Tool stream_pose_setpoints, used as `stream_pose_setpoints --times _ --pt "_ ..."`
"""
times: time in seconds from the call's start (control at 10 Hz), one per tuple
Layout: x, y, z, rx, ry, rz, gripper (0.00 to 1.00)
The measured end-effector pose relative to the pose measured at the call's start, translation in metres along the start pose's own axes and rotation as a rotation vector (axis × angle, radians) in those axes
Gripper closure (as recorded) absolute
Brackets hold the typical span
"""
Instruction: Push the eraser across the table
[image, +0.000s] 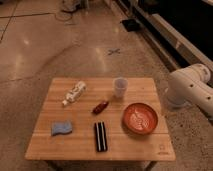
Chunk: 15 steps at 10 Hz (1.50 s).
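Nearest, the eraser (100, 136) lies lengthwise near the table (60, 150) front edge, between blue sponge (61, 128) and red bowl (140, 119). White arm (192, 87) stands beside the right edge; I cannot tell the gripper's state.

Open table (75, 146) gaps flank the eraser (100, 136): red bowl (140, 118) right, blue sponge (61, 128) left. I cannot tell the gripper's position or state.

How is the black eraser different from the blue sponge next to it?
The eraser is black with two pale stripes; the sponge is plain blue. The eraser is long and narrow with straight sides; the sponge is shorter, wider and wavy-edged. Both lie flat near the front of the table. I cannot tell the state of the gripper of the arm at the right.
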<state>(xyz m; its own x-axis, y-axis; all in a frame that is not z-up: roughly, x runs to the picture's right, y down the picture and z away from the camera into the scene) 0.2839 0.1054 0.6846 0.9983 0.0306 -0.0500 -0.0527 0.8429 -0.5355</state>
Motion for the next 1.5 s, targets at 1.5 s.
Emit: stream_pose_setpoints --times 1.5 --pt "0.0007 0.0004 0.0 0.0 0.0 0.001 0.2"
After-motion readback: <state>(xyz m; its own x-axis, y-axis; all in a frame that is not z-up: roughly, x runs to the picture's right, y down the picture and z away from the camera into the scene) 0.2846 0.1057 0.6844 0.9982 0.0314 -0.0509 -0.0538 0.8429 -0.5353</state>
